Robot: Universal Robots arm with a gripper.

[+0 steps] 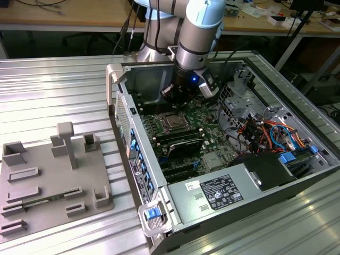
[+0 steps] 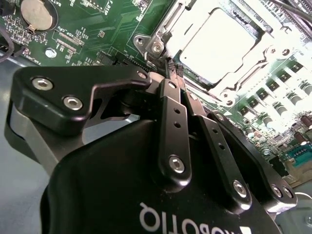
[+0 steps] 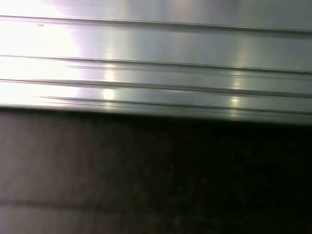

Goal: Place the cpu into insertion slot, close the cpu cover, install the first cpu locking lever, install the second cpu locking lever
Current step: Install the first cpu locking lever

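Gripper (image 2: 170, 68) of black metal is seen in the second wrist view, its two fingers (image 2: 171, 126) drawn together with nothing visibly gripped between them, their tips just beside the near corner of the processor socket. In the exterior view, the same gripper (image 1: 175, 101) hangs from the silver-and-blue arm inside an opened grey desktop computer case (image 1: 159, 207), upper centre of the frame, over the green motherboard (image 1: 212, 119).

The cpu, a small flat square chip with a bright silver-grey metal top (image 2: 224, 41), is seated in the socket at the upper right of the second wrist view. The cpu cover, a thin silvery metal frame with an open centre (image 2: 239, 80), is judged to lie folded down around the chip. In the exterior view the socket appears as a small dark square (image 1: 173, 123) just below the gripper.

Placement and cover closing are judged done. Whether either locking lever is latched cannot be told.

A grey plastic fixture tray (image 1: 50, 183) lies on the ribbed aluminium tabletop (image 1: 53, 95) at lower left.
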